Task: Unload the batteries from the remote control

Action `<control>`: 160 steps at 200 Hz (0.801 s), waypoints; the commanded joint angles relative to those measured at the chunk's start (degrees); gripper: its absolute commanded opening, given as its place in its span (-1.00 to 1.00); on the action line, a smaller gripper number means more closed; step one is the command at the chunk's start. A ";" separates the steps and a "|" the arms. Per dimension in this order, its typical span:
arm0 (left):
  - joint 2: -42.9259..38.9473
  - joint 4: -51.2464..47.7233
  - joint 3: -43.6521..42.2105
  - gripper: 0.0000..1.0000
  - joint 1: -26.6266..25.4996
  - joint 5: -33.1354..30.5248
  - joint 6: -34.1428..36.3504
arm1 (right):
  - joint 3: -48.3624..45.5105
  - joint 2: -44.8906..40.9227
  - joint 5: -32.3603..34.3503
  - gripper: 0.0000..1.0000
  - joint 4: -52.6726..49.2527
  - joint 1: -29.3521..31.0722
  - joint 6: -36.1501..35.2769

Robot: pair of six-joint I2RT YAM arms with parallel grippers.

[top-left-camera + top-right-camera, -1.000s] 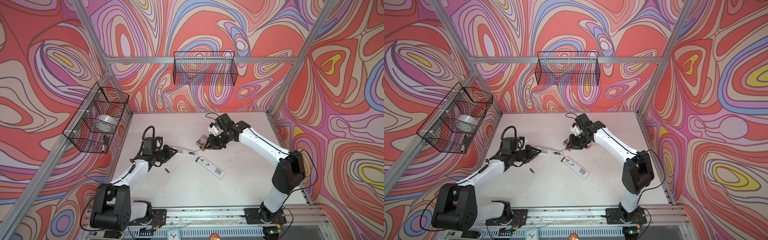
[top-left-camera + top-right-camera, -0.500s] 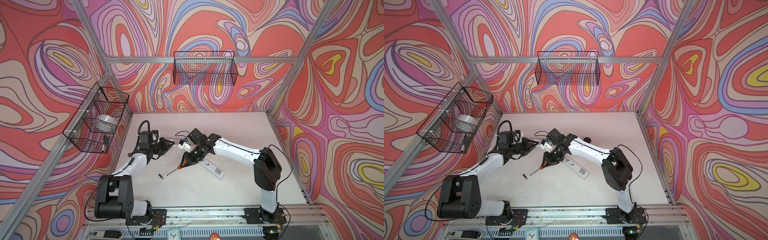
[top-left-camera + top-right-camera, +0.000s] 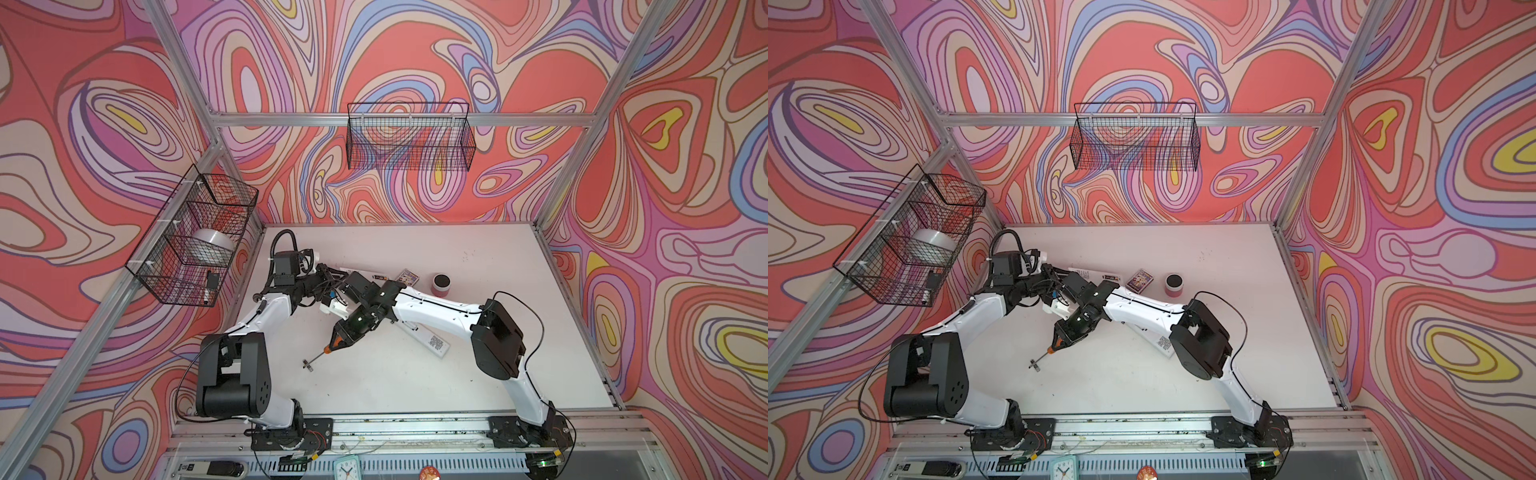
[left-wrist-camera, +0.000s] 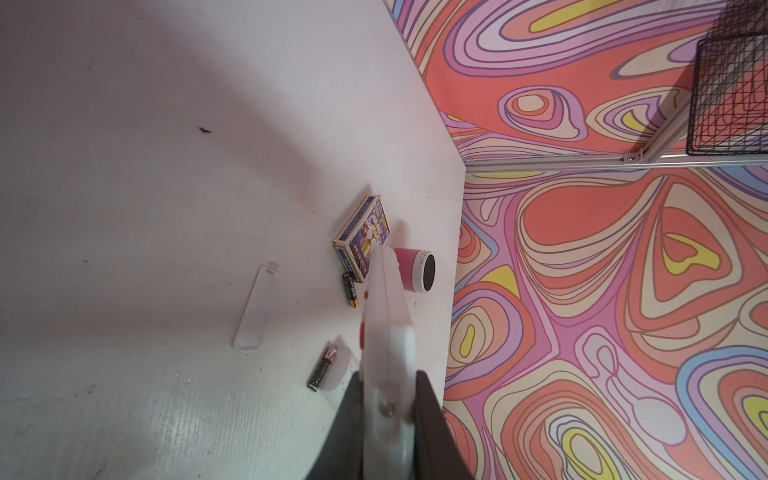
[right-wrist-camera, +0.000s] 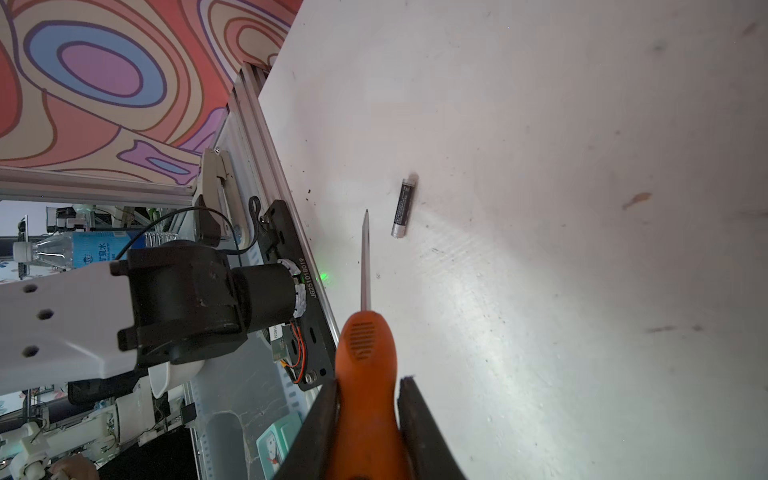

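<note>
Left gripper (image 4: 387,386) clamped narrow on the white remote control (image 4: 386,316); right gripper (image 5: 370,382) clamped on the orange-handled screwdriver (image 5: 365,332), tip just beside one loose battery (image 5: 404,206) on the table (image 3: 415,374). Two more batteries lie out: one (image 4: 350,289) touching the small printed box (image 4: 365,237), one (image 4: 323,367) nearer the remote; bay hidden, remaining count unknown. Judged next: carry the tip to the bay; lever at a cell's end, shallow angle, remote steady. Surface white, scuffed; walls swirl-patterned; wire baskets (image 3: 409,137) hang on them.
</note>
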 commanded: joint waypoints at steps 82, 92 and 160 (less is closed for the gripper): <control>2.57 -7.27 3.81 -1.00 3.51 4.12 5.57 | 4.72 8.77 4.49 -0.93 1.96 1.58 1.02; 2.83 -7.44 4.12 -1.00 3.56 4.23 5.74 | 5.74 9.22 4.78 -0.93 0.65 1.51 0.66; 3.88 -4.82 4.41 -1.00 3.55 4.80 4.07 | 5.09 2.87 4.78 -0.93 1.08 1.48 -0.95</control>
